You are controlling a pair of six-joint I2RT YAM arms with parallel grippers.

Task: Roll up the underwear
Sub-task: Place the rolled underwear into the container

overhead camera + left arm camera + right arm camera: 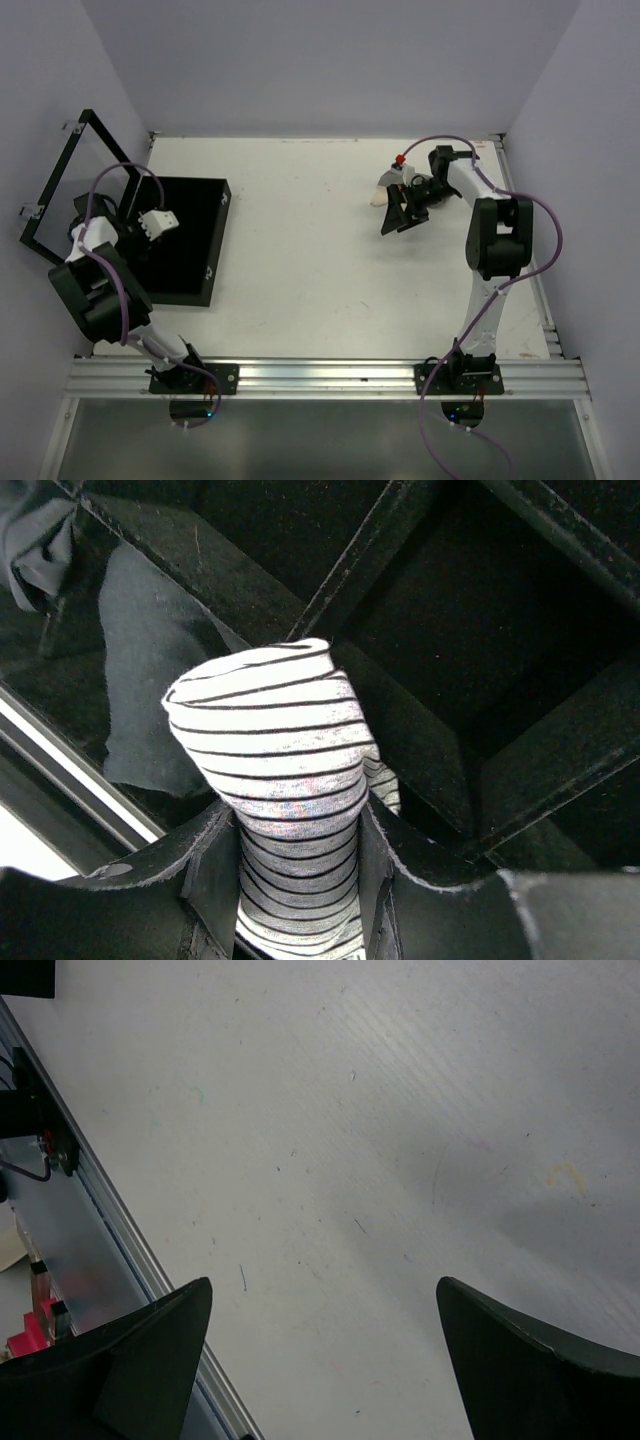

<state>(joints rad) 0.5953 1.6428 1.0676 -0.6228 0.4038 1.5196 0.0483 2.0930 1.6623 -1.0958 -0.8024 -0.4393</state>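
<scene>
A rolled piece of underwear [275, 740], white with thin dark stripes, is pinched between the fingers of my left gripper [297, 825]. In the top view this roll [158, 222] hangs over the black box [190, 250] at the left of the table. Under the roll are the box's divided compartments. One compartment holds a dark grey garment [150, 680], and another dark cloth [35, 540] lies at the far left. My right gripper [405, 215] hovers open at the back right, its fingertips [190, 1305] wide apart over bare table. A small cream cloth [378, 197] lies just behind it, partly hidden.
The box's hinged lid [60, 190] stands open against the left wall. Black dividers [370, 540] cross the box's inside. A metal rail [320, 375] runs along the near edge, and part of a rail [90, 1220] shows in the right wrist view. Walls enclose the table on three sides.
</scene>
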